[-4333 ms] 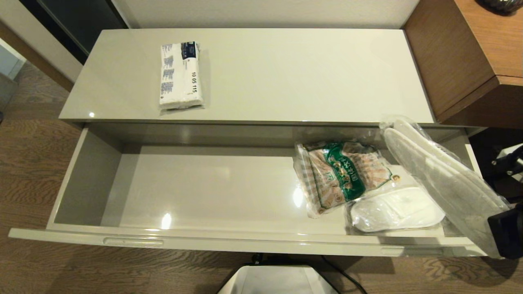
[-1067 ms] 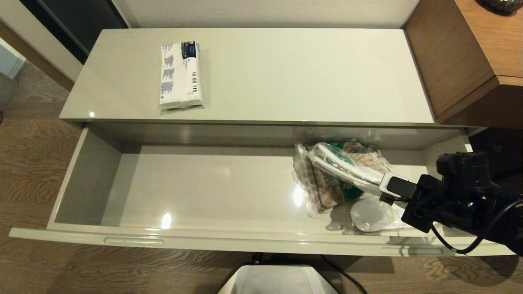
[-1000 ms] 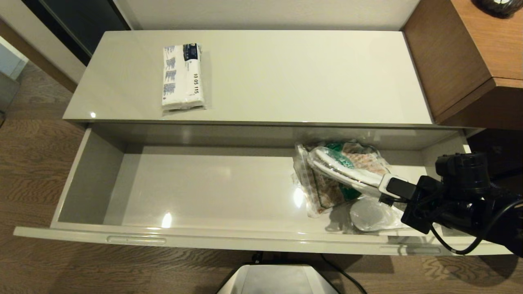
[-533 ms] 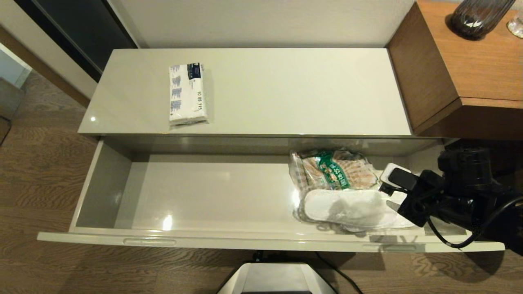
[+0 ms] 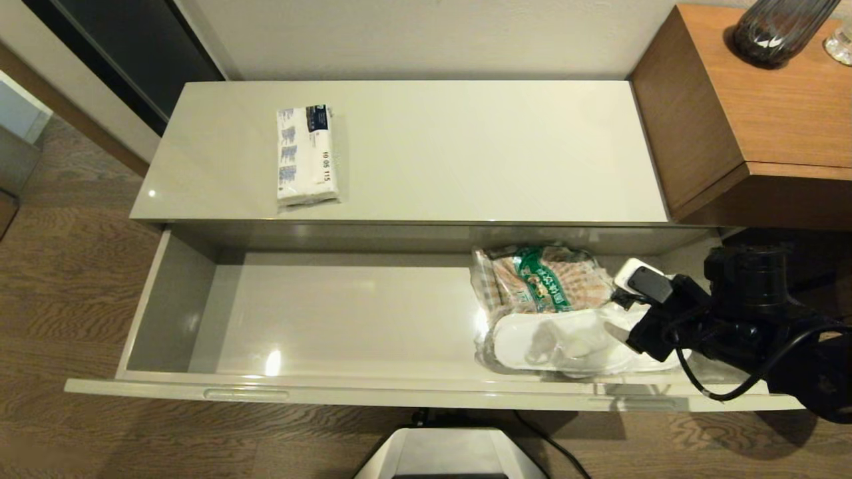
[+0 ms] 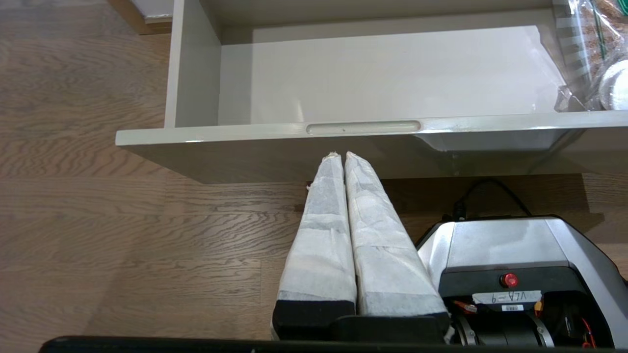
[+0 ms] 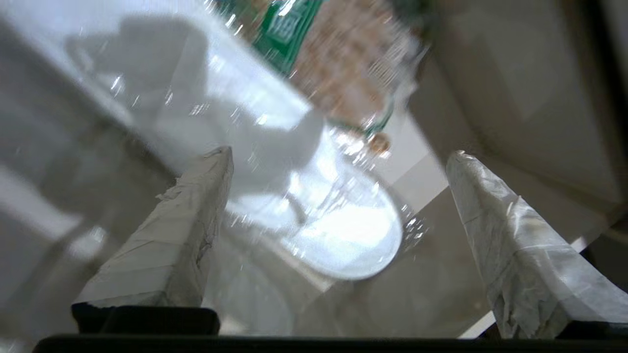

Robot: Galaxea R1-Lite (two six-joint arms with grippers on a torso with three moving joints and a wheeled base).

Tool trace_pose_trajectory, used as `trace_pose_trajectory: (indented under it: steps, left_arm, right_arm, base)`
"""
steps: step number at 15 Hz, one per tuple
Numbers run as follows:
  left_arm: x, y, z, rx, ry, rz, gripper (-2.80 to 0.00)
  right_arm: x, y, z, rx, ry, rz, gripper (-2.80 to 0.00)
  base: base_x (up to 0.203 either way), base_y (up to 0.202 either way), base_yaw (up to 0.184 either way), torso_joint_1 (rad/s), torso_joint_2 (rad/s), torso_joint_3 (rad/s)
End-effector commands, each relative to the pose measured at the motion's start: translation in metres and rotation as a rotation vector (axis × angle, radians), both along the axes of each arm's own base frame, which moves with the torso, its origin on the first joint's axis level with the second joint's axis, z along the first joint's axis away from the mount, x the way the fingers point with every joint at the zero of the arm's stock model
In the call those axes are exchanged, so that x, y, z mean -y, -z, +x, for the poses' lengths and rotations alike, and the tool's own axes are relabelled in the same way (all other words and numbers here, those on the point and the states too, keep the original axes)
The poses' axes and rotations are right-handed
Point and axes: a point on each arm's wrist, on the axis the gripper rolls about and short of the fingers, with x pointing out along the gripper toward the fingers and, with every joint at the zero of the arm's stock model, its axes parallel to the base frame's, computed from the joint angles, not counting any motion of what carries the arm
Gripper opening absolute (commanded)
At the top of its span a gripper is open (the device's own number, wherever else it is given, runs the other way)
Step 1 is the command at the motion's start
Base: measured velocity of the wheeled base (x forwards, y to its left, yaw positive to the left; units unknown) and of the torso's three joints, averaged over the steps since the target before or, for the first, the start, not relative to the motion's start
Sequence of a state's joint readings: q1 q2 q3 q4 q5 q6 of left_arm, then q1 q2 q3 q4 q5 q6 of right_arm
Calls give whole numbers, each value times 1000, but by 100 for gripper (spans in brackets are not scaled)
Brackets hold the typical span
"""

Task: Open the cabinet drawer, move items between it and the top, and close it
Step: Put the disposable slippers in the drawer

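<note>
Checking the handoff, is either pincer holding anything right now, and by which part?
Nothing is held. The right pincer stands open over the wrapped slippers, which lie in the drawer. The left pincer is shut on nothing, in front of the drawer.

Drawer (image 5: 166, 313) is pulled fully out; its left and middle floor is bare, so I've plenty of room to reach in there. Right end is crowded: snack bag (image 5: 542, 283) at the back, slippers (image 5: 566, 342) in front of it nr the face rim, and my right gripper (image 5: 622, 313) w/ fingers spread wide just over the slippers' heel end, arm filling the right corner. Top (image 5: 479, 153) is free across middle and right; only the pack (image 5: 306, 156) sits left of centre nr the front edge. Desk (image 5: 752, 120) walls off the right side. My left gripper (image 6: 341, 157), fingers pressed together, sits below the drawer face, beside my base (image 6: 510, 245).
</note>
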State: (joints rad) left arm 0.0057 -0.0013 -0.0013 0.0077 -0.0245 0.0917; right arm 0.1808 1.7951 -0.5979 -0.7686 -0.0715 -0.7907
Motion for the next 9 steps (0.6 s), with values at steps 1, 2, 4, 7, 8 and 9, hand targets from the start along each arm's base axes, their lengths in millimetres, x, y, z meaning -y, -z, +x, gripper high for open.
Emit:
trace_pose_trajectory:
  steps: [1,2,4,7,8,9]
  left_arm:
    - [0,0,0,-1,0,0,-280]
    - [0,0,0,-1,0,0,-280]
    - [0,0,0,-1,0,0,-280]
    - [0,0,0,-1,0,0,-280]
    - [0,0,0,-1,0,0,-280]
    - [0,0,0,-1,0,0,-280]
  right_arm:
    - [8,-22,-3,87,56,91,0]
    - [13,-37,-7,135,97,174,0]
    - [22,-71,-19,236,172,311,0]
    - [31,-137,-46,347,263,472,0]
    - [34,-160,-60,360,299,528,0]
    - [35,-179,-72,358,331,586,0]
  base:
    - [0,0,0,0,0,0]
    - [0,0,0,0,0,0]
    - [0,0,0,0,0,0]
    - [0,0,0,0,0,0]
    - [0,0,0,0,0,0]
    - [0,0,0,0,0,0]
